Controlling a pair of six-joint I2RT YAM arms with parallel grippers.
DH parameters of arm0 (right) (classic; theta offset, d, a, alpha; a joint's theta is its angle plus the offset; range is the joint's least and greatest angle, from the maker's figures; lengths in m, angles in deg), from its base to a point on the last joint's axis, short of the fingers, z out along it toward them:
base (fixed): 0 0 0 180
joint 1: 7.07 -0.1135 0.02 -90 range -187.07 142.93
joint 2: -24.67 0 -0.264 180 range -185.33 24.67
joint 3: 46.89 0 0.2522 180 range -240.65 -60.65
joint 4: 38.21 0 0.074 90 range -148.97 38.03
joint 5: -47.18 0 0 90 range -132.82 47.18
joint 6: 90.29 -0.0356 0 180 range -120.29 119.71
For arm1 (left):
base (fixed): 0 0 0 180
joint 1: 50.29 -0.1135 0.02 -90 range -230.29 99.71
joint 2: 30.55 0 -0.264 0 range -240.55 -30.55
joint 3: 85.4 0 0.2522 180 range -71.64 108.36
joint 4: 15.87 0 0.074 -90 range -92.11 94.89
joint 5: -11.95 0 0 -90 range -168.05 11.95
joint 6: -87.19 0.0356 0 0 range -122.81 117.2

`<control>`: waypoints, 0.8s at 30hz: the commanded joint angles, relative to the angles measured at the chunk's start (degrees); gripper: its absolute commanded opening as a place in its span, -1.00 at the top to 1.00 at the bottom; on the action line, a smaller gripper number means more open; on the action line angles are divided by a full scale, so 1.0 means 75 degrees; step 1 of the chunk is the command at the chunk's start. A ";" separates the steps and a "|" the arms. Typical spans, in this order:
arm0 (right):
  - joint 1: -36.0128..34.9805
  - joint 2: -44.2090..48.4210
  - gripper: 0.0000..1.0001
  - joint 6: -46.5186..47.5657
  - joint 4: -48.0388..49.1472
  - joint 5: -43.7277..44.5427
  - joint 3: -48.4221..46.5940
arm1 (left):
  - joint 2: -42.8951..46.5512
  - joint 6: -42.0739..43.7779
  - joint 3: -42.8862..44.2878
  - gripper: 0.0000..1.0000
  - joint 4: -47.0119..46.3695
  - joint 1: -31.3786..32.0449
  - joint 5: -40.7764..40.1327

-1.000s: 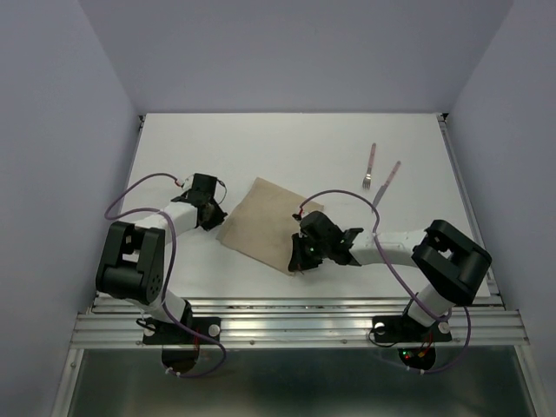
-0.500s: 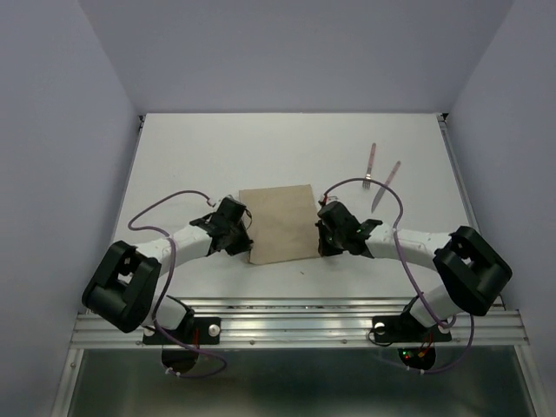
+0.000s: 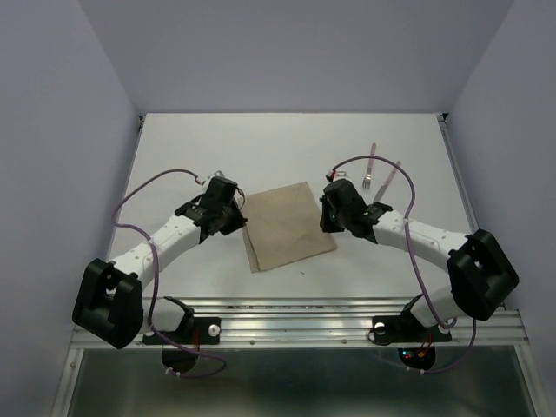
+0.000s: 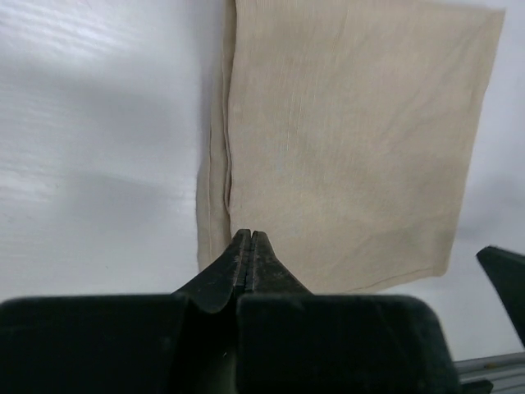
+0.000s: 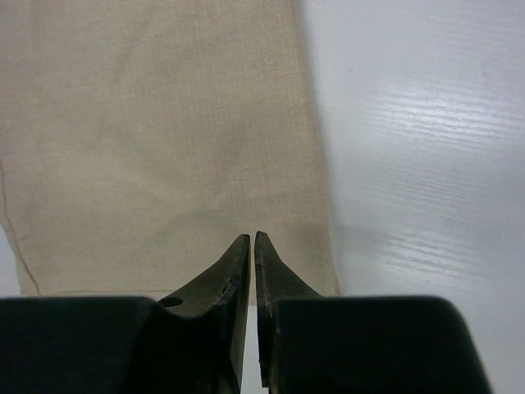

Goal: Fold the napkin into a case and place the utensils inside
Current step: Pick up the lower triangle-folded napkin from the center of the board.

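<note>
Napkin (image 3: pixel 287 228) is laid folded on the desk (image 3: pixel 217 148). Left gripper (image 4: pixel 248 238) is pressed closed at its edge, hold unconfirmed; right gripper (image 5: pixel 251 238) is shut, empty. Edges should be squared before further folding.

Lab test cell; white table (image 3: pixel 287 139), bare lavender walls (image 3: pixel 287 52).

White table (image 3: pixel 287 139) enclosed by plain pale lavender walls (image 3: pixel 295 52), evenly lit.
</note>
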 commanded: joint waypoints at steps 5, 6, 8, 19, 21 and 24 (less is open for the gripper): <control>-0.0108 -0.0443 0.78 -0.0495 0.0626 -0.0855 -0.0602 | -0.1203 0.1087 0.1469 1.00 -0.0398 -0.1220 -0.0124; -0.0108 -0.0583 0.78 -0.0542 0.0615 -0.0844 -0.0625 | -0.1393 0.1169 0.1599 1.00 -0.0445 -0.1231 -0.0008; -0.0108 -0.0643 0.78 -0.0648 0.0591 -0.0844 -0.0602 | -0.1825 0.1216 0.1868 1.00 -0.0527 -0.1231 0.0122; -0.0108 -0.0303 0.78 -0.0765 0.0520 -0.0258 0.0662 | -0.3245 0.1216 0.2409 1.00 -0.0891 -0.1231 -0.0217; -0.0108 -0.0385 0.78 -0.0801 0.0521 -0.0060 0.0908 | -0.3655 0.1181 0.2526 1.00 -0.0798 -0.1243 -0.0322; -0.0108 -0.0455 0.79 -0.0789 0.0497 -0.0059 0.1015 | -0.3984 0.1135 0.2596 1.00 -0.0773 -0.1243 -0.0288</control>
